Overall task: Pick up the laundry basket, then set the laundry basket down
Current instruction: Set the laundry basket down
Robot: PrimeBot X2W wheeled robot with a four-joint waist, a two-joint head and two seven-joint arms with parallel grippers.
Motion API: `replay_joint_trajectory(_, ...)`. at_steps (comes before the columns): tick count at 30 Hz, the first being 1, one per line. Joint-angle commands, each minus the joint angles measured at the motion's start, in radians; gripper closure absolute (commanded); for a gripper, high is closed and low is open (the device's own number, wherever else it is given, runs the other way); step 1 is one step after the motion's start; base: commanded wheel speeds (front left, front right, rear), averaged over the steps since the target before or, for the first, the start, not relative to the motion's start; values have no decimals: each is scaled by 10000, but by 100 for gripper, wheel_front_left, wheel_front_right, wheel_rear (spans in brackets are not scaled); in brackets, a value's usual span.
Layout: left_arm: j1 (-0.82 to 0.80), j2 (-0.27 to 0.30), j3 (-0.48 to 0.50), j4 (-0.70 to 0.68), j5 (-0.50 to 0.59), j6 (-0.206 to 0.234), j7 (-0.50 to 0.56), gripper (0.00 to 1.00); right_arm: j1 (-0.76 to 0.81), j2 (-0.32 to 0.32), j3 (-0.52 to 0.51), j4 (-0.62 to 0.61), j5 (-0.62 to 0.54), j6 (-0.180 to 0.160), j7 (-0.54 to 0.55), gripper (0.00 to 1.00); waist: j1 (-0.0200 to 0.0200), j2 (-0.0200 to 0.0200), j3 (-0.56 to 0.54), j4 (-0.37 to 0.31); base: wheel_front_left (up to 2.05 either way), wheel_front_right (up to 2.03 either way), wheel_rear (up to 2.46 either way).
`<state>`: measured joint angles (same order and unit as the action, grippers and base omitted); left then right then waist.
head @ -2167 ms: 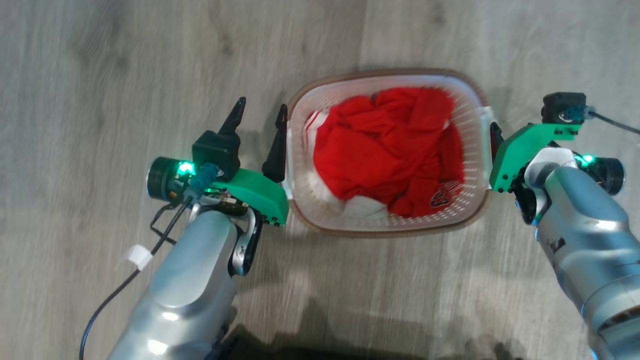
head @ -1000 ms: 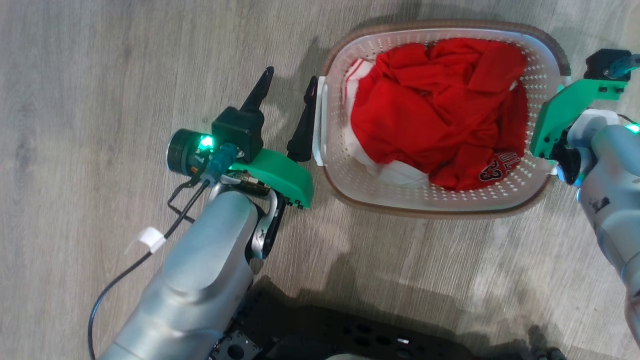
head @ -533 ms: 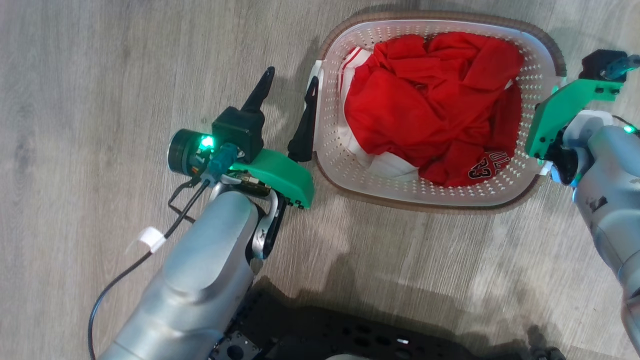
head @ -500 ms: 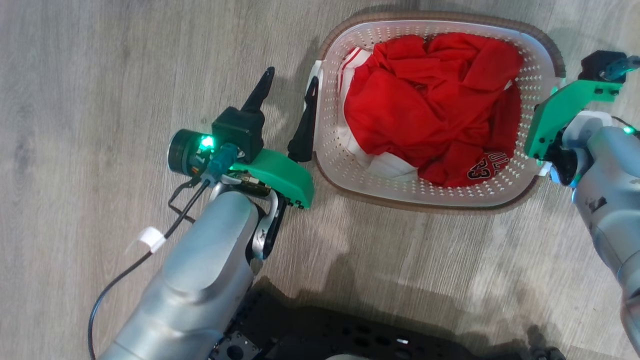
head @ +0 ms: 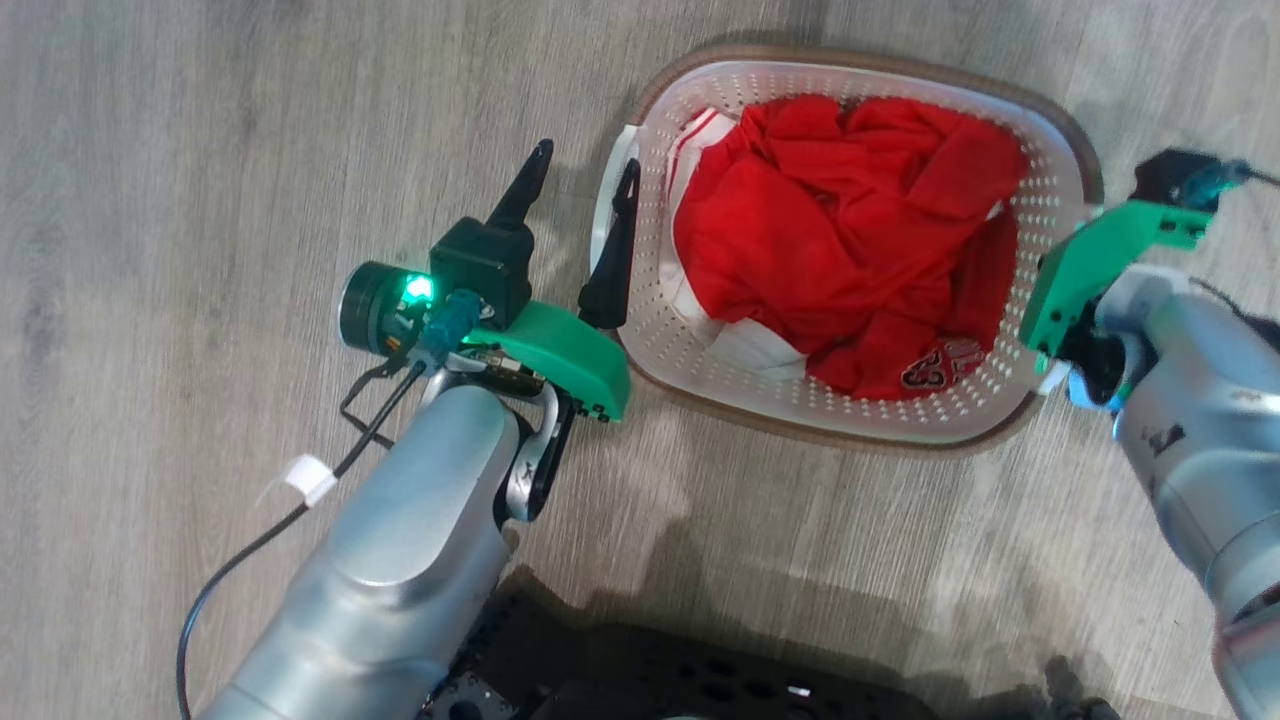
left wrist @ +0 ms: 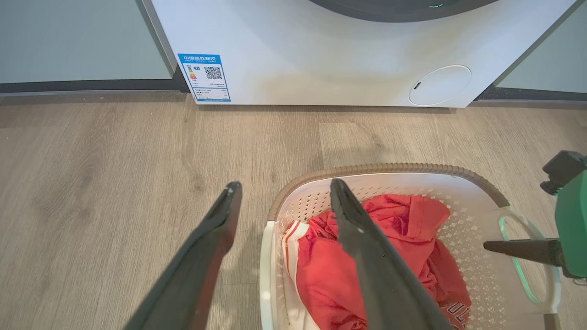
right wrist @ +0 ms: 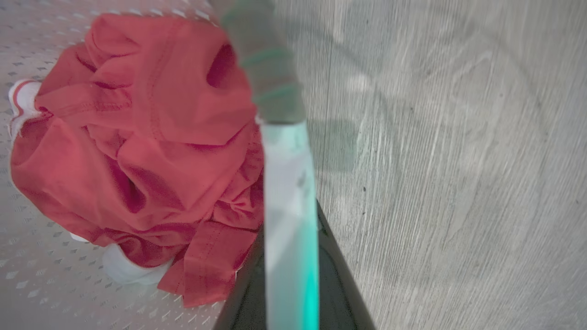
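The laundry basket (head: pixel 985 415), white and perforated with a brown rim, sits on the wood floor and holds red clothes (head: pixel 840 250). My left gripper (head: pixel 580 178) is open at the basket's left side. In the left wrist view one of its fingers (left wrist: pixel 362 238) reaches over the inside and the other stays outside, with the white left handle (left wrist: pixel 266 275) between them. My right gripper (right wrist: pixel 289 229) is shut on the basket's right handle (right wrist: pixel 286 174); its green mount (head: pixel 1090 260) covers the fingers in the head view. One finger (left wrist: pixel 518 248) passes through the handle loop.
A white washing machine (left wrist: pixel 321 46) with a blue label (left wrist: pixel 204 77) stands on the floor beyond the basket. My dark wheeled base (head: pixel 700 680) lies at the bottom of the head view. A black cable (head: pixel 250 560) hangs off the left forearm.
The basket and my right arm have slid left and nearer to me, the basket turning slightly. My left gripper stays open beside the left handle, which has come closer to it.
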<state>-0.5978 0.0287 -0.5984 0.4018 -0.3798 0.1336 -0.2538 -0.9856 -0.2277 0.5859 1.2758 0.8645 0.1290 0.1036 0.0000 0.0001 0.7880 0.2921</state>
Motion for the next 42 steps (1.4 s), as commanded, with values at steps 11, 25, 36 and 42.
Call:
replay_joint_trajectory(11,88,216,251,-140,42,86,-80,0,903,327,450,-7,188,17,-113,100,0,-1,-130,-66,0,0,0)
replay_joint_trajectory(25,21,216,224,-26,-22,45,-80,0,672,212,609,73,310,17,-270,0,0,-1,16,-44,0,0,0)
replay_joint_trajectory(36,166,216,252,202,-38,50,-80,0,963,379,542,132,547,17,-312,0,0,-1,-914,-248,0,0,0)
replay_joint_trajectory(42,512,216,497,568,117,-29,-80,0,1359,756,717,55,625,17,-210,0,0,-1,-2139,-616,0,0,0)
